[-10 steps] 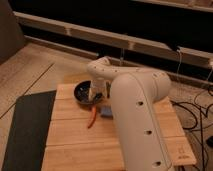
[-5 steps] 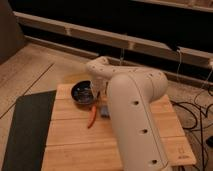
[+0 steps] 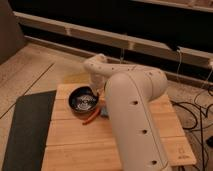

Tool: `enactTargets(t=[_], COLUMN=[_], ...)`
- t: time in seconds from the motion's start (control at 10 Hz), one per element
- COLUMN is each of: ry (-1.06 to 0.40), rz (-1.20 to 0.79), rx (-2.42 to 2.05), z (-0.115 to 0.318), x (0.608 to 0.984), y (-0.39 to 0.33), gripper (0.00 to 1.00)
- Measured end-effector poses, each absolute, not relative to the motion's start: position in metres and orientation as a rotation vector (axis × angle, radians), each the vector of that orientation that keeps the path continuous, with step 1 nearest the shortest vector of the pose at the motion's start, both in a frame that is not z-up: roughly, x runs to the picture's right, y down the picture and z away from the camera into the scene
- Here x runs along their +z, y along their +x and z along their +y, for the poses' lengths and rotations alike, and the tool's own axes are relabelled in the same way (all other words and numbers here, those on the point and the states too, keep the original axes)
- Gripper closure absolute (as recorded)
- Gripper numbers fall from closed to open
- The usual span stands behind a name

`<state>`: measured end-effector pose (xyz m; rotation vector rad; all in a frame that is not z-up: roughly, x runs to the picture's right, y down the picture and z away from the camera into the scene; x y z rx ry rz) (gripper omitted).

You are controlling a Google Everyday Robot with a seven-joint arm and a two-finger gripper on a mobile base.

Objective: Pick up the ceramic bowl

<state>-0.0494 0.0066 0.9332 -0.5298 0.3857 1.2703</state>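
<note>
The ceramic bowl [image 3: 82, 101] is round, shallow and glossy dark, with pale glints inside. It is at the far left of the wooden table [image 3: 75, 142]. My white arm [image 3: 132, 107] reaches from the front right over the table. The gripper [image 3: 96, 93] is at the bowl's far right rim, mostly hidden by the arm's own wrist. A thin orange-red stick [image 3: 92, 119] lies just in front of the bowl. A bit of the small blue pad [image 3: 104, 113] shows at the arm's edge.
A dark mat [image 3: 27, 130] lies on the floor left of the table. Black cables [image 3: 197, 112] run on the floor at the right. A long low ledge [image 3: 125, 40] runs along the back wall.
The bowl now shows larger and a little nearer the front left than before. The arm's upper part is in about the same place and covers about as much of the table's right side.
</note>
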Motion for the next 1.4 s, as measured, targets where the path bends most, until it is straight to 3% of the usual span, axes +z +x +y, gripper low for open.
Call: enactTargets(t=[0.9,1.4], ry=[-0.302,-0.242], rz=[0.29,0.27], rx=[1.303,1.332], z=[-0.086,-0.106], x=[0.88,0.858], y=[-0.028,-0.02], gripper=[1.0,1.0])
